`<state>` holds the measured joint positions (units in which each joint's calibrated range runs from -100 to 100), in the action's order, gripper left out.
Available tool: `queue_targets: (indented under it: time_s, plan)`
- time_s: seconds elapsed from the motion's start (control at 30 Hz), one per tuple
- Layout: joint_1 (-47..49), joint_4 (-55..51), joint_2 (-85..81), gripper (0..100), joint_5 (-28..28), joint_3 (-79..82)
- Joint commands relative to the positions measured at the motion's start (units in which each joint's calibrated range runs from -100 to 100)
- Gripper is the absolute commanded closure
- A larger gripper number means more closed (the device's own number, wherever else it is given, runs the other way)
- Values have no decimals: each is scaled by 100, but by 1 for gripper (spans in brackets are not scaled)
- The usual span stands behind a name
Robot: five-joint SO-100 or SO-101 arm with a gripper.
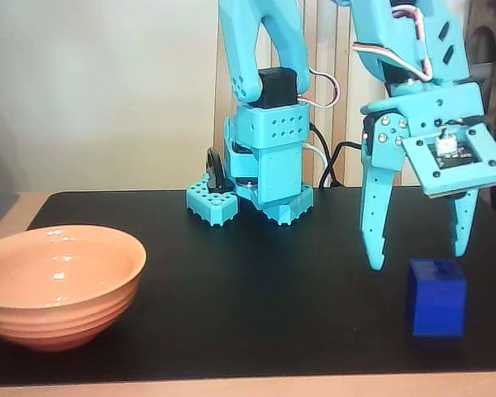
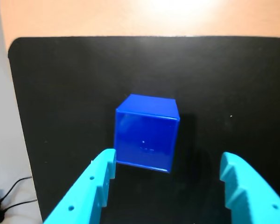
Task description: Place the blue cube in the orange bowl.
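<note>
The blue cube (image 1: 436, 298) rests on the black mat at the right front in the fixed view. In the wrist view the blue cube (image 2: 146, 132) lies just ahead of the fingertips, nearer the left one. My turquoise gripper (image 1: 418, 256) hangs open just above and behind the cube, its fingers (image 1: 374, 219) pointing down, nothing between them. The same open gripper (image 2: 167, 163) fills the bottom of the wrist view. The orange bowl (image 1: 58, 285) sits empty at the left front of the mat, far from the gripper.
The arm's turquoise base (image 1: 260, 178) stands at the back centre of the black mat (image 1: 256, 289), with cables behind it. The mat's front edge meets a light wooden tabletop (image 2: 144, 16). A wall rises behind.
</note>
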<state>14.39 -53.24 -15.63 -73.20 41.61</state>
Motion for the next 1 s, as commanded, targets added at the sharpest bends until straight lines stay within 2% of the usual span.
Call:
queue_targets:
  time_s: [0.0,0.97]
  plan:
    - [125,141,34,74,-82,-486]
    - [486,332,392,74,-82,-476]
